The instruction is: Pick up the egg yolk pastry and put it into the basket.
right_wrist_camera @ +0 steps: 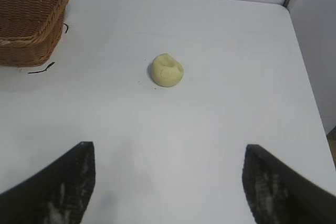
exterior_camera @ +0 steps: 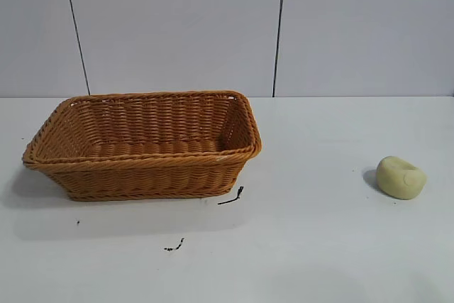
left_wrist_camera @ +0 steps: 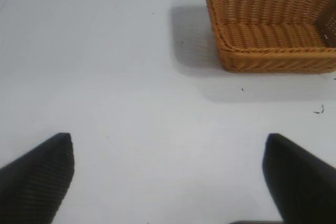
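On my exterior feed, the wicker basket [exterior_camera: 142,143] sits at the left of the white table [exterior_camera: 312,246], its long side facing the camera, flared walls and braided rim plain to see. I see nothing inside it. Just off its near right corner lies a short dark scrap [exterior_camera: 232,196], and a second, smaller dark scrap [exterior_camera: 174,246] lies nearer the camera. Neither arm shows in this view.

My left wrist camera shows the left gripper [left_wrist_camera: 168,174] hovering over bare tabletop, its two dark fingers [left_wrist_camera: 37,182] spread wide with nothing between them. The basket [left_wrist_camera: 273,27] is well apart from it, farther out across the table, casting a soft shadow on the surface beside it.

Moving right, the egg yolk pastry [exterior_camera: 401,177] rests on the table at the far right of the exterior view, well apart from the basket, a pale yellow dome with a dimple pressed into its top.

My right wrist camera shows the right gripper [right_wrist_camera: 168,179] held above the table, fingers [right_wrist_camera: 58,192] spread wide and holding nothing. The pastry [right_wrist_camera: 167,70] lies ahead of it on the tabletop, roughly centred on the gap between the fingers but not touching either one. A corner of the basket [right_wrist_camera: 31,22] shows beyond, off to one side.
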Controlling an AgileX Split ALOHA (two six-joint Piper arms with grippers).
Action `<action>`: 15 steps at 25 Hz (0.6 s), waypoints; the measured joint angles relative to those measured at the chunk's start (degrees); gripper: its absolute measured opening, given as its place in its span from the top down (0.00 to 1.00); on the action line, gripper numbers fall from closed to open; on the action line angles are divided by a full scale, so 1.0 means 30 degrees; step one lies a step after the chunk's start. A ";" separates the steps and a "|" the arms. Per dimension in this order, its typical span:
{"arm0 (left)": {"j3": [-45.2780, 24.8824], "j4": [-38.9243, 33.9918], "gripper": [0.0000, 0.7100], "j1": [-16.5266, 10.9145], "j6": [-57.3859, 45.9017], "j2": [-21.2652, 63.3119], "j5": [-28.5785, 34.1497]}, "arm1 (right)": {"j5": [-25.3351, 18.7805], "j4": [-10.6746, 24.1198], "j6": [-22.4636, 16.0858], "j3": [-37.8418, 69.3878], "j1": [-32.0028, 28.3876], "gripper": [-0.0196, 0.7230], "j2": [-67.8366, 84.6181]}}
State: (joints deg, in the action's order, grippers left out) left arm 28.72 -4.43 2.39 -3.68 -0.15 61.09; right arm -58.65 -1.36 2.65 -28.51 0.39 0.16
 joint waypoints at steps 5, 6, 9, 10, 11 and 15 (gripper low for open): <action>0.0000 0.0000 0.02 0.0000 0.0000 0.0000 0.0000 | 0.0336 0.0034 0.0000 -0.0435 0.0000 0.19 -0.2702; 0.0000 0.0000 0.02 0.0000 0.0000 0.0000 0.0000 | 0.0494 0.0034 0.0000 -0.0781 0.0000 0.15 -0.3509; 0.0000 0.0000 0.02 0.0000 0.0000 0.0000 0.0000 | 0.1033 0.0040 0.0277 -0.2034 0.0000 0.07 -0.6905; 0.0000 0.0000 0.02 0.0000 0.0000 0.0000 0.0000 | 0.1166 0.0040 0.0346 -0.2551 0.0000 0.06 -0.7928; 0.0000 0.0000 0.02 0.0000 0.0000 0.0000 0.0000 | 0.1362 0.0040 0.0364 -0.3006 0.0000 0.05 -0.9195; 0.0000 0.0000 0.02 0.0000 0.0000 0.0000 0.0000 | 0.1964 0.0040 0.0418 -0.6084 0.0000 0.05 -1.5933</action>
State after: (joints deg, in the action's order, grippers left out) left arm 28.72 -4.43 2.39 -3.68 -0.15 61.09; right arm -52.75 -1.24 3.90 -46.76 0.39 -47.64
